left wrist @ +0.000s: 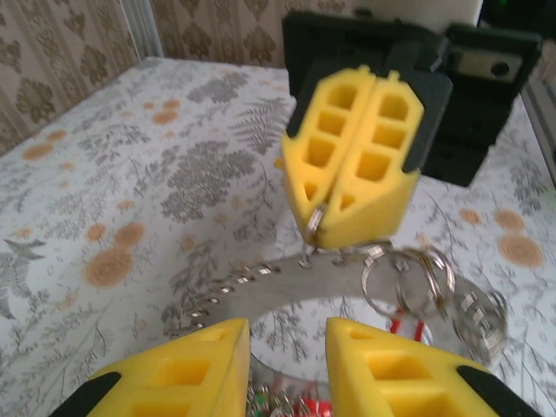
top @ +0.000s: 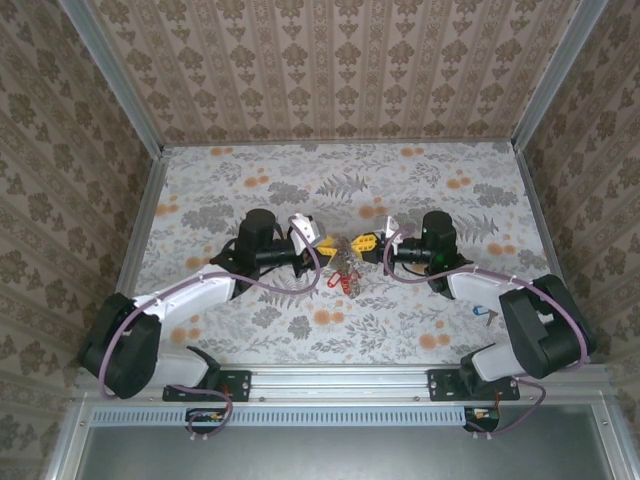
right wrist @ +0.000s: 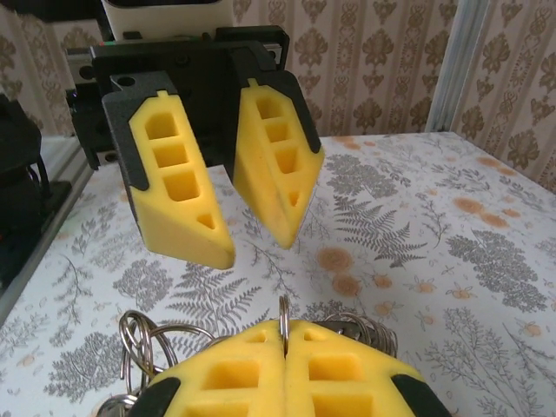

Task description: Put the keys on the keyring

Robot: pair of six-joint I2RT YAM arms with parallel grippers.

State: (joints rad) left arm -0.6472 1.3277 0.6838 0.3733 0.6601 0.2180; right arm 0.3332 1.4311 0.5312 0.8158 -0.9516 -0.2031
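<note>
The keyring (top: 345, 272) hangs above mid-table between both grippers, with red tags showing. In the left wrist view its flat notched band (left wrist: 261, 287) curves past my left gripper (left wrist: 287, 347), which is open with only the band, table and small red and green bits in its gap. My right gripper (right wrist: 285, 334) is shut on a thin metal ring (right wrist: 284, 311) at the keyring's band. From the left wrist it faces me as the right gripper (left wrist: 323, 228), pinching that ring (left wrist: 316, 219). The left gripper (right wrist: 258, 245) hangs open just beyond. One key with a blue tag (top: 482, 310) lies by the right arm.
Several loose split rings (left wrist: 417, 282) bunch on the band, and more of these rings (right wrist: 143, 343) show beside my right fingers. Patterned walls and metal posts (top: 135, 100) enclose the floral table (top: 420, 180). The two grippers (top: 343, 244) nearly touch tip to tip.
</note>
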